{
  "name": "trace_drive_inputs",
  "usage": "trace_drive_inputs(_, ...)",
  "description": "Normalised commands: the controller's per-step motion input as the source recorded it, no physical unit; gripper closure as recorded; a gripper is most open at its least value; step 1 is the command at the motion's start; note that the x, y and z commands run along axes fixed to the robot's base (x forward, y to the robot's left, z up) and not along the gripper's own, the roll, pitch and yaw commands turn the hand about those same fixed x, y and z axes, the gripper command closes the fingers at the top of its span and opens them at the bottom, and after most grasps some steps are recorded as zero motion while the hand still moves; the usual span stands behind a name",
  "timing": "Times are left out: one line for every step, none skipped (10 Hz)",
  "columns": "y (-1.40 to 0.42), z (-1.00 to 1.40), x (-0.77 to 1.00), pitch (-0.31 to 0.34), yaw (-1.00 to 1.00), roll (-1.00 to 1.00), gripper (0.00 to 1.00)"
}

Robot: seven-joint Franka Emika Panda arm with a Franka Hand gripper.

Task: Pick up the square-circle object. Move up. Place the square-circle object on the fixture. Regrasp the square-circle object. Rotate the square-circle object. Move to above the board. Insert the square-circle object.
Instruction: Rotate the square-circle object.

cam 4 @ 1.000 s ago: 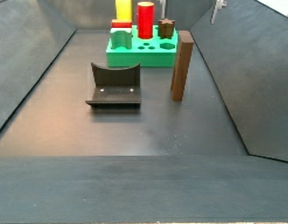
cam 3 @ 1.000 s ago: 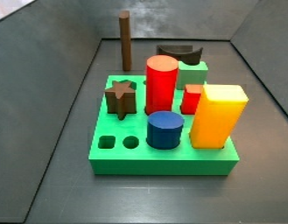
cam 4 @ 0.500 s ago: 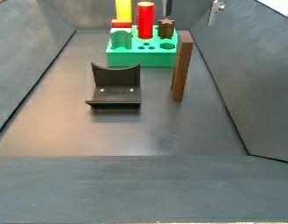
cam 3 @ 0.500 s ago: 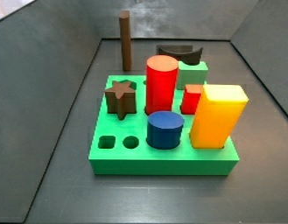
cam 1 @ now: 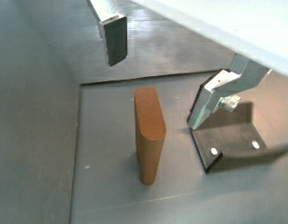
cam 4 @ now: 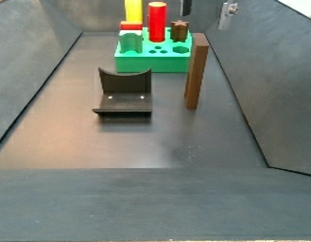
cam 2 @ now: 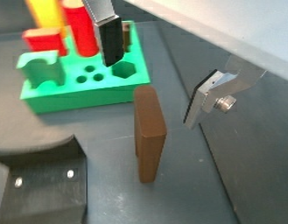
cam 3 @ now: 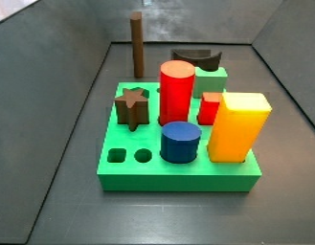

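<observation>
Open gripper (cam 1: 170,74) above upright brown wooden square-circle object (cam 1: 150,133); dark fixture (cam 1: 243,146) beside; green board (cam 2: 78,80) well apart.

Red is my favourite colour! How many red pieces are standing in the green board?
2: a tall red cylinder, and a short red block right beside it, behind the yellow block. The open hand hovers over the brown square-circle object.
</observation>
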Motion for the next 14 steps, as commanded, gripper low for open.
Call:
trace_drive_inputs(0.02,-0.01,0.02,0.031,-1.0,0.0,0.0)
trace_drive_inputs(0.02,-0.01,0.02,0.035,-1.0,0.0,0.0)
trace_drive_inputs(0.02,-0.01,0.02,0.04,-1.0,0.0,0.0)
trace_drive_inputs(0.02,-0.01,0.02,0.047,-1.0,0.0,0.0)
trace_drive_inputs(0.02,-0.01,0.02,0.059,-1.0,0.0,0.0)
trace_drive_inputs(0.02,-0.01,0.02,0.072,-0.98,0.0,0.0)
trace_drive_inputs(0.02,-0.01,0.02,0.071,-0.8,0.0,0.0)
trace_drive_inputs(0.02,-0.01,0.02,0.07,-0.48,0.0,0.0)
trace_drive_inputs(0.02,-0.01,0.02,0.07,-0.26,0.0,0.0)
trace_drive_inputs(0.0,-1.0,0.0,0.07,-0.16,0.0,0.0)
trace_drive_inputs(0.0,-1.0,0.02,0.053,-0.11,0.0,0.0)
trace_drive_inputs(0.01,-1.0,0.03,0.022,-0.08,0.01,0.0)
trace_drive_inputs(0.01,-0.99,0.03,-0.007,-0.06,0.03,0.0)
trace_drive_inputs(0.02,-0.83,0.02,-0.024,-0.05,0.03,0.0)
